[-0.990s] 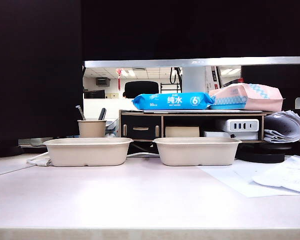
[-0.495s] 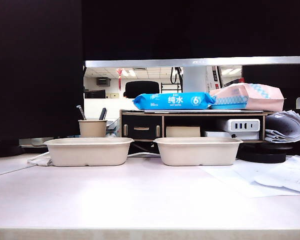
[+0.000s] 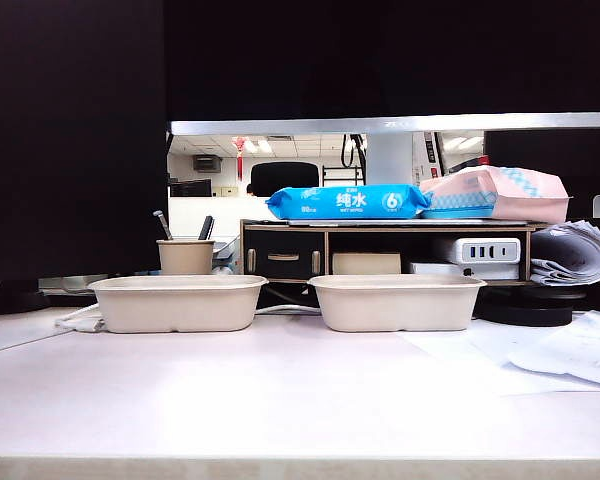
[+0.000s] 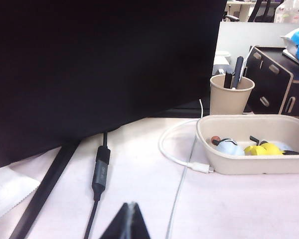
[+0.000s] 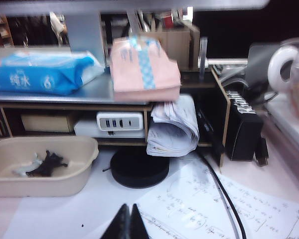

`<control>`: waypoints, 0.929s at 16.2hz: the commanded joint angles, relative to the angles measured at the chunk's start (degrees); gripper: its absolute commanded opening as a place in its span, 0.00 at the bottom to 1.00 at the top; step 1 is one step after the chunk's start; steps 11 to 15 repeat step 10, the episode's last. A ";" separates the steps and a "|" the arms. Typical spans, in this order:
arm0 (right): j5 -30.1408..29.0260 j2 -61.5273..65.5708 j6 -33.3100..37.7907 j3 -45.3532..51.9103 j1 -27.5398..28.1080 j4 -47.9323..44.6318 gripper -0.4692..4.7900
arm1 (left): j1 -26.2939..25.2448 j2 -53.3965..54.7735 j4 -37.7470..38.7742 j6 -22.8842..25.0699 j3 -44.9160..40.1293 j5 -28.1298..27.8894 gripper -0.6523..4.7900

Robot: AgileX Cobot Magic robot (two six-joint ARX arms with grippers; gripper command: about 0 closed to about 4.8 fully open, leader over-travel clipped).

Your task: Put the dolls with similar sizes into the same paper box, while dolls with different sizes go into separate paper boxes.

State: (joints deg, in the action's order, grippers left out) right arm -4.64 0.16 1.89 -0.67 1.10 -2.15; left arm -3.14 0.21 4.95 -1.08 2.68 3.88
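Two beige moulded-pulp paper boxes sit side by side on the pale worktop (image 3: 280,400), the left paper box (image 3: 176,303) and the right paper box (image 3: 396,301), with a narrow gap between them. Both are shallow rectangular trays with rounded rims.

In the left wrist view the left box holds the yellow black-eared Pichu (image 4: 269,148) lying next to the white-capped figure (image 4: 228,146); both are partly sunk behind the rim. In the right wrist view the right box holds the tiny black creature (image 5: 49,163) touching the tiny white-striped animal (image 5: 26,168), both blurred and hard to read in detail. From the exterior view the box walls hide all four dolls.

The left pincer (image 4: 129,221) shows only as dark tips pressed together at the frame edge, well above the worktop near a black cable (image 4: 100,172) and well short of the left box. The right pincer (image 5: 126,223) is likewise together, tips meeting over the written paper sheets (image 5: 204,204), apart from the right box. Neither holds anything, and neither arm shows in the exterior view.

A wide bare stretch of worktop lies in front of both boxes. Behind them stand a pen cup (image 3: 184,256) and a wooden shelf (image 3: 380,250).
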 commanded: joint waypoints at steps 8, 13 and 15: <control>-0.20 -0.02 -0.02 0.24 -1.99 -0.87 0.08 | -0.02 0.00 -0.74 0.09 0.07 0.02 0.11; -0.20 -0.02 -0.02 0.24 -2.38 -0.90 0.08 | -0.02 -0.02 -0.74 0.09 0.07 0.02 0.11; -0.20 -0.02 -0.02 0.24 -2.38 -0.90 0.08 | -0.02 -0.02 -0.74 0.09 0.07 0.02 0.11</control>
